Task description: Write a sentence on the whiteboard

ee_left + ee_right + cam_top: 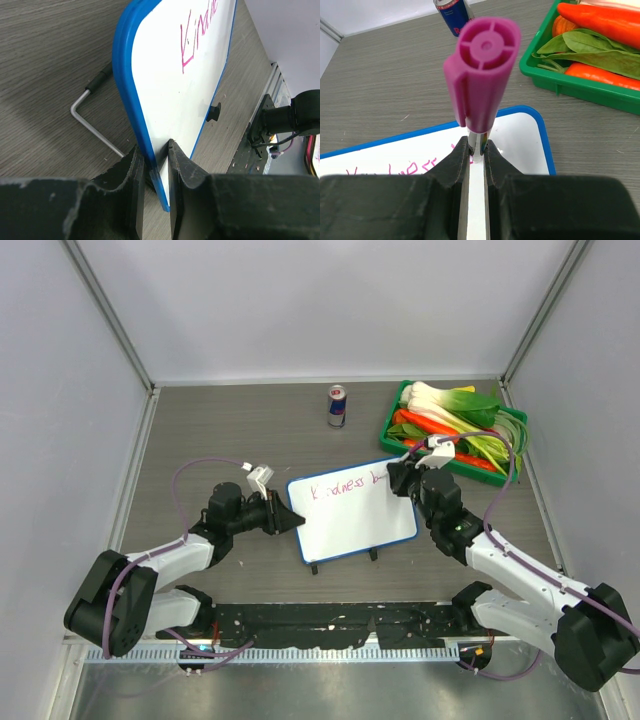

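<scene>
The whiteboard [355, 515] stands tilted on two black feet at the table's middle, blue rim all round. Magenta handwriting [345, 488] runs along its top edge; its first letters show in the left wrist view [200, 37]. My left gripper [292, 521] is shut on the board's left edge [150, 165], one finger on each face. My right gripper [402, 480] is shut on a marker [482, 85] with a magenta cap on its back end, held upright with its tip down on the board's upper right part [520, 145]. The tip itself is hidden behind the fingers.
A green tray [405, 455] of carrots, leeks and greens sits at the back right, close behind my right gripper. A blue and silver drink can [337, 406] stands behind the board. The board's metal wire stand [90, 117] rests on the table behind it.
</scene>
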`<state>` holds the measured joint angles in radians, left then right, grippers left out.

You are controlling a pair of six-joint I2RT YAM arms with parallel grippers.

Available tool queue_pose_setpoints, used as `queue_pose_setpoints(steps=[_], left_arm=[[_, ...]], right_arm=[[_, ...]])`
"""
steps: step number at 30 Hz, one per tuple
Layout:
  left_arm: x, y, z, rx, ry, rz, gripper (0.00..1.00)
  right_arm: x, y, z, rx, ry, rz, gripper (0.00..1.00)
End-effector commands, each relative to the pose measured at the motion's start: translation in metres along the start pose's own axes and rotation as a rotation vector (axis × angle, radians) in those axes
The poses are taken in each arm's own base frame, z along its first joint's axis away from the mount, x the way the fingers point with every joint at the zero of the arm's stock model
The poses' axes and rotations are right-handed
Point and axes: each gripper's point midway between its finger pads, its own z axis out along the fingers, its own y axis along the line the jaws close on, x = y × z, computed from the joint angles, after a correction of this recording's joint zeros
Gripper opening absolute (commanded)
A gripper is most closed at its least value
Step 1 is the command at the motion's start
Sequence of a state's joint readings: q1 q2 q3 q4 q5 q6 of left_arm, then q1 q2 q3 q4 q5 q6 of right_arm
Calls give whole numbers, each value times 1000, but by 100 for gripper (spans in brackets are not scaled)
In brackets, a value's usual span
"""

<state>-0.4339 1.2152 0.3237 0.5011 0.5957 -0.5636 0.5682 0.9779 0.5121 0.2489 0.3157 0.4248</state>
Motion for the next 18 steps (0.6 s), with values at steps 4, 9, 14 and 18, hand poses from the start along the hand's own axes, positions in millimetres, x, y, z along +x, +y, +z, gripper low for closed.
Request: queue_pose_setpoints(steps=[4, 9, 14, 18], left_arm=[[3, 5, 3, -19, 18, 52, 0], [2, 5, 3, -19, 17, 53, 0], [2, 5, 3, -19, 17, 53, 0], [2, 5, 3, -18, 15, 54, 0]], right_arm=[[-19, -8, 2, 58, -65, 8, 1], [-27, -1, 4, 37, -77, 21, 1], [-31, 9, 5, -3, -79, 32, 1], [-28, 11, 4, -24, -71, 34, 1]])
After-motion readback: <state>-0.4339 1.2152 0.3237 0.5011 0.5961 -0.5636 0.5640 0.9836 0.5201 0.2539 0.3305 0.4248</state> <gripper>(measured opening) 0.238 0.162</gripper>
